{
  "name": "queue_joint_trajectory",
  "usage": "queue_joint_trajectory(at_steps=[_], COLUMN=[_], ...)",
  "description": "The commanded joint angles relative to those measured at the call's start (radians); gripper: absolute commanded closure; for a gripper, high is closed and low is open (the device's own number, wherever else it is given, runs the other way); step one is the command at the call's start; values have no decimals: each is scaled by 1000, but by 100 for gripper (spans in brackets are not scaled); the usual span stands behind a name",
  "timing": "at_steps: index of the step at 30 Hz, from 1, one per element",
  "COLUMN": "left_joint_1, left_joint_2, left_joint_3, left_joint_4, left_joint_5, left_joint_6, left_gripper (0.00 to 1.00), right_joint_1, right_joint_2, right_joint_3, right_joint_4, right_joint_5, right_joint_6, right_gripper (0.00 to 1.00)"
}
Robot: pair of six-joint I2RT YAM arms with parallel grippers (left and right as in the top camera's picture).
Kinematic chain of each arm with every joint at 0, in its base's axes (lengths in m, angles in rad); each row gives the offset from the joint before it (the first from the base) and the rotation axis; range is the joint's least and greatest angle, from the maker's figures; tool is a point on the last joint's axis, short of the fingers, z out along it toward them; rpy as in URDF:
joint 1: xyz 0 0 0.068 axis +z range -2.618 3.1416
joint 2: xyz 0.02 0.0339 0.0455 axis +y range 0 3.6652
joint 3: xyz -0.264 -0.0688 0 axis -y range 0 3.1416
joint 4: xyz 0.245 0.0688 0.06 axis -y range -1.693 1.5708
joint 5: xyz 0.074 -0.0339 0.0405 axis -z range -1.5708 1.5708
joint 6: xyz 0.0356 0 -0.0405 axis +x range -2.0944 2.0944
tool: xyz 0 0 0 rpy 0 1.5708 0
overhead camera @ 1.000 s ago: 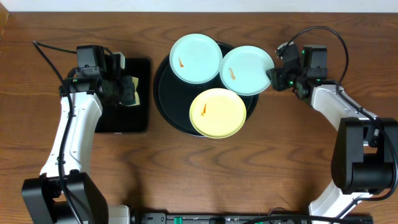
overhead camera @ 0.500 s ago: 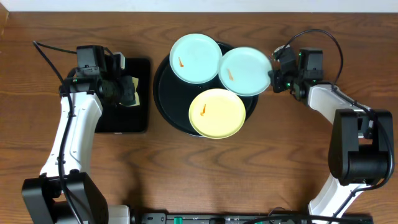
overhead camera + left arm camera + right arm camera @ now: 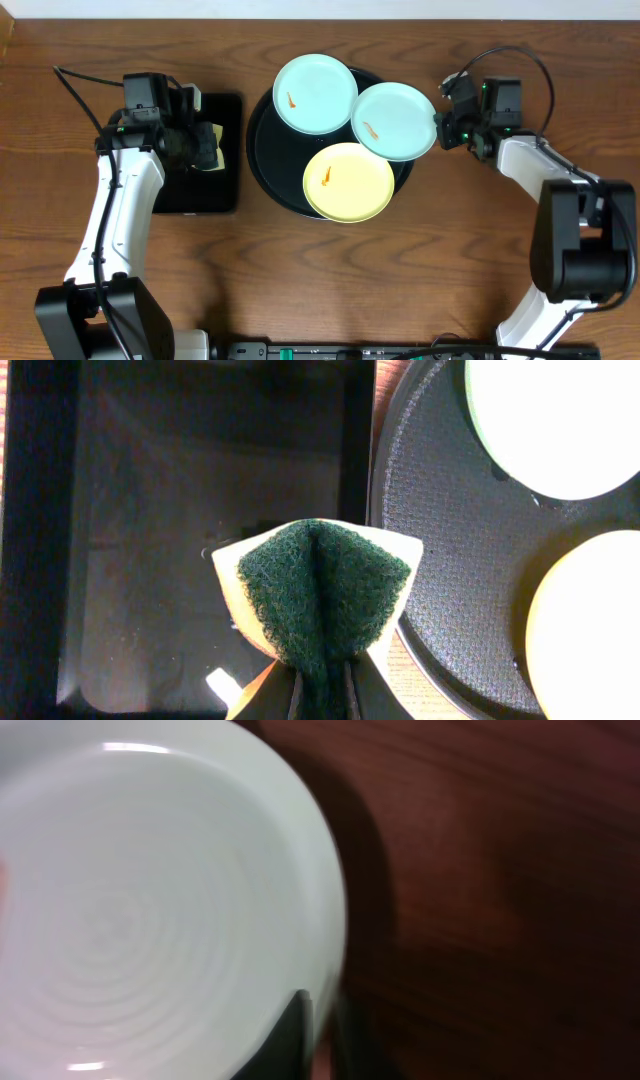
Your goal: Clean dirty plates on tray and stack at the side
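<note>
Three plates lie on the round black tray (image 3: 262,150): a turquoise plate (image 3: 314,93) at the back, a second turquoise plate (image 3: 394,120) at the right, and a yellow plate (image 3: 349,181) in front. Each has a small orange smear. My right gripper (image 3: 441,128) is shut on the right rim of the second turquoise plate (image 3: 150,910), which overhangs the tray's edge. My left gripper (image 3: 200,147) is shut on a green and yellow sponge (image 3: 320,585) and holds it over the rectangular black tray (image 3: 190,195), left of the round tray (image 3: 450,560).
The rectangular black tray (image 3: 150,510) sits left of the round tray. Bare wooden table (image 3: 450,270) lies in front and at the right. Cables run behind both arms.
The right gripper has pulled the right turquoise plate slightly, shifting it a little forward and turning its orange smear. The left arm and sponge have not moved.
</note>
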Motion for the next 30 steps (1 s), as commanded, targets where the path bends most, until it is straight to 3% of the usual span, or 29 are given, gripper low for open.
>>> queue_joint_trajectory(at_steps=[1,2,3,5,13,17,21,26,30], left_joint_1=[-1,-1,-1,-1,-1,-1,-1,-1,-1], left_joint_2=[8,8,8,8,8,8,8,8,8], left_joint_3=[-11,-11,-11,-11,-11,-11,-11,-11,-11], left_joint_4=[-2,-2,-2,-2,-7,-2,-5,-14,-14], left_joint_5=[5,5,5,5,5,5,5,5,5], left_joint_6=[0,0,0,0,0,0,0,0,0], left_gripper=[92,91,91,91,91,91,91,91,91], right_joint_1=[-13,-15,-21,-41,-195,-230,-229,-229,-230], right_joint_2=[-78,-80,-80,-76,-75,-74,-67,6,106], right_joint_3=[3,3,3,3,3,3,3,3,3], right_joint_4=[-33,-44,-52,-60,-67,-44,-45,-19,111], right_joint_5=[-14,-14,-19,-77,-323,-518,-545,-579,-705], right_joint_6=[-3,17,56,130,195,146,124,124,175], right_gripper=[57,51,38,32,38,29,20,19,21])
